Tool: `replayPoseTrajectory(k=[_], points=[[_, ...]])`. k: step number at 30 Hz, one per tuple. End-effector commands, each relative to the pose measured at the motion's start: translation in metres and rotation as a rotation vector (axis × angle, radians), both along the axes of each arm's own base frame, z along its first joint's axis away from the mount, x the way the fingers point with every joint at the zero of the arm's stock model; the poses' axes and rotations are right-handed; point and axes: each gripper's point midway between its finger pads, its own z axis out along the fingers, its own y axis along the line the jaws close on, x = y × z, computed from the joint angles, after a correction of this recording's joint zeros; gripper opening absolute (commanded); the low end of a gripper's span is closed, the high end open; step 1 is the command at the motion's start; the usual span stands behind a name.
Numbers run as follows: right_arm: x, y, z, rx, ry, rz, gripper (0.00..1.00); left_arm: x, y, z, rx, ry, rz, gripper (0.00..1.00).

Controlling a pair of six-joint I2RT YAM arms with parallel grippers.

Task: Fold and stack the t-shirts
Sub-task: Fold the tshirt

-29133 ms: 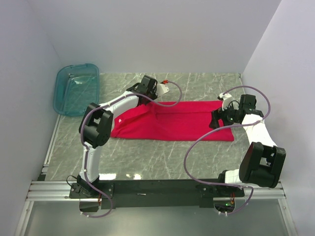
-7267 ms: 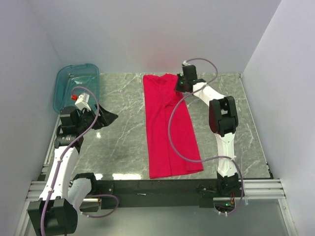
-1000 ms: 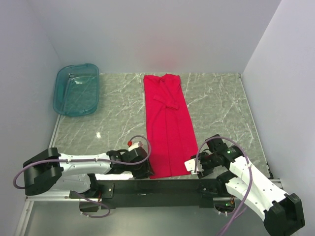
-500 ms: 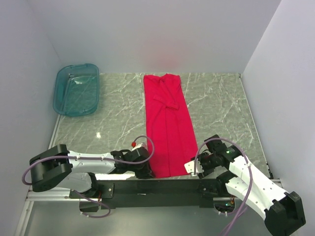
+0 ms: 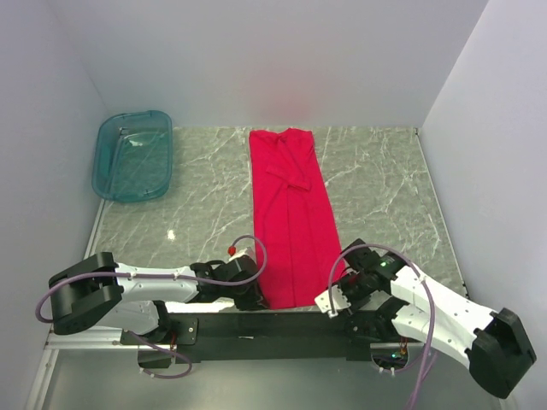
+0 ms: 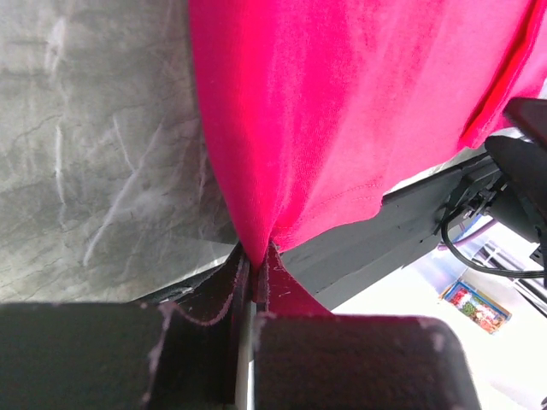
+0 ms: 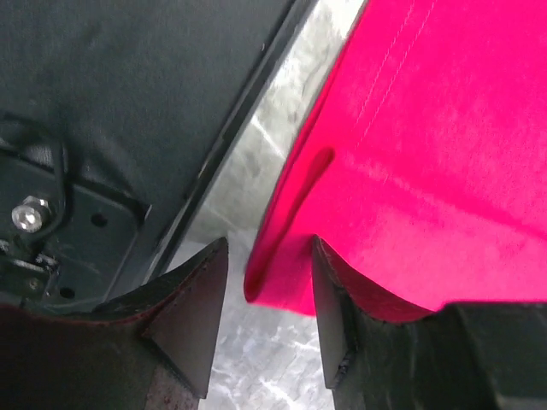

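Teal plastic tub [image 5: 132, 158] at far-left corner of marble tabletop [image 5: 385, 196]

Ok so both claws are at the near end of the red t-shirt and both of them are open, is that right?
Not quite. Both claws are at the near end of the red t-shirt, but only the right claw is open, with its fingers on either side of the hem. The left wrist view shows the left claw shut, pinching the shirt's near corner.

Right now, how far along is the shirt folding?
Done: the t-shirt lies folded into a long narrow strip. In hand: the left hand is pinched shut on its near-left corner; the right hand is open around the near-right corner. Left: close, fold it crosswise, stack.
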Motion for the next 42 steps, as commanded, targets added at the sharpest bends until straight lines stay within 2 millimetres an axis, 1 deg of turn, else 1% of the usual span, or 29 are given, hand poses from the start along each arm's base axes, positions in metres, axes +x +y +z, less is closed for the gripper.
replayPoseTrajectory(k=[1, 4, 7, 8, 10, 11, 15, 19, 20, 21, 22, 24, 25, 26, 27, 28, 29, 31, 32, 33, 34, 35, 36, 37, 38, 39, 40, 41, 42], points=[[0.006, 0.007, -0.002, -0.025, -0.019, -0.028, 0.50, 0.002, -0.006, 0.007, -0.041, -0.021, -0.017, 0.02], [0.010, 0.010, -0.003, -0.036, -0.013, -0.053, 0.45, 0.000, -0.007, 0.009, -0.058, -0.024, -0.022, 0.02], [0.016, 0.011, -0.002, -0.041, -0.027, -0.082, 0.36, -0.001, -0.006, 0.011, -0.071, -0.025, -0.030, 0.01], [0.017, 0.011, -0.002, -0.045, -0.034, -0.090, 0.30, -0.002, -0.006, 0.011, -0.070, -0.024, -0.032, 0.01], [0.021, 0.012, -0.001, -0.036, -0.048, -0.114, 0.23, -0.001, -0.005, 0.013, -0.079, -0.033, -0.034, 0.01], [0.024, 0.012, 0.000, -0.033, -0.063, -0.129, 0.16, -0.001, -0.004, 0.012, -0.076, -0.032, -0.035, 0.01], [0.029, 0.017, 0.002, -0.002, -0.071, -0.183, 0.02, 0.007, -0.008, 0.021, -0.137, -0.051, -0.023, 0.01], [0.026, 0.031, 0.017, 0.077, -0.026, -0.232, 0.00, 0.018, -0.011, 0.035, -0.210, -0.076, -0.032, 0.01], [0.032, 0.038, 0.029, 0.113, -0.036, -0.255, 0.00, 0.024, -0.015, 0.043, -0.236, -0.105, -0.044, 0.01], [0.033, 0.041, 0.035, 0.126, -0.023, -0.277, 0.00, 0.035, -0.014, 0.049, -0.254, -0.116, -0.028, 0.01], [0.035, 0.043, 0.042, 0.137, -0.018, -0.280, 0.00, 0.038, -0.016, 0.057, -0.280, -0.120, -0.040, 0.01], [0.052, 0.050, 0.061, 0.165, -0.022, -0.339, 0.00, 0.060, -0.016, 0.071, -0.300, -0.158, -0.028, 0.01], [0.059, 0.053, 0.067, 0.185, -0.011, -0.361, 0.00, 0.064, -0.016, 0.075, -0.305, -0.155, -0.037, 0.01], [0.072, 0.058, 0.082, 0.219, -0.032, -0.385, 0.00, 0.076, -0.021, 0.088, -0.321, -0.180, -0.034, 0.01], [0.085, 0.060, 0.086, 0.231, -0.026, -0.434, 0.00, 0.091, -0.016, 0.091, -0.314, -0.201, -0.017, 0.01], [0.107, 0.057, 0.102, 0.262, -0.057, -0.494, 0.00, 0.097, -0.014, 0.090, -0.303, -0.195, -0.014, 0.01], [0.118, 0.057, 0.107, 0.274, -0.060, -0.519, 0.00, 0.107, -0.017, 0.101, -0.322, -0.207, -0.014, 0.01], [0.150, 0.050, 0.109, 0.269, -0.069, -0.619, 0.00, 0.131, -0.010, 0.097, -0.303, -0.212, 0.017, 0.01], [0.167, 0.050, 0.120, 0.283, -0.100, -0.643, 0.00, 0.141, -0.012, 0.105, -0.323, -0.221, 0.013, 0.01], [0.186, 0.048, 0.115, 0.259, -0.115, -0.689, 0.00, 0.158, -0.005, 0.105, -0.315, -0.238, 0.036, 0.01], [0.196, 0.048, 0.115, 0.256, -0.122, -0.711, 0.00, 0.167, -0.004, 0.095, -0.292, -0.221, 0.042, 0.01], [0.213, 0.049, 0.116, 0.249, -0.124, -0.732, 0.00, 0.182, -0.005, 0.104, -0.297, -0.249, 0.038, 0.01], [0.225, 0.049, 0.118, 0.243, -0.136, -0.760, 0.00, 0.197, 0.002, 0.104, -0.296, -0.248, 0.063, 0.01], [0.239, 0.052, 0.129, 0.258, -0.162, -0.773, 0.00, 0.206, 0.004, 0.095, -0.286, -0.224, 0.072, 0.01], [0.251, 0.052, 0.123, 0.247, -0.161, -0.792, 0.00, 0.221, 0.004, 0.102, -0.297, -0.245, 0.076, 0.01], [0.259, 0.053, 0.123, 0.245, -0.165, -0.806, 0.00, 0.234, 0.012, 0.101, -0.298, -0.243, 0.098, 0.01], [0.272, 0.053, 0.131, 0.251, -0.194, -0.821, 0.00, 0.244, 0.014, 0.090, -0.281, -0.220, 0.109, 0.01], [0.279, 0.054, 0.124, 0.236, -0.189, -0.827, 0.00, 0.257, 0.014, 0.096, -0.287, -0.237, 0.109, 0.01], [0.285, 0.056, 0.124, 0.233, -0.191, -0.836, 0.00, 0.267, 0.019, 0.095, -0.290, -0.234, 0.124, 0.01]])
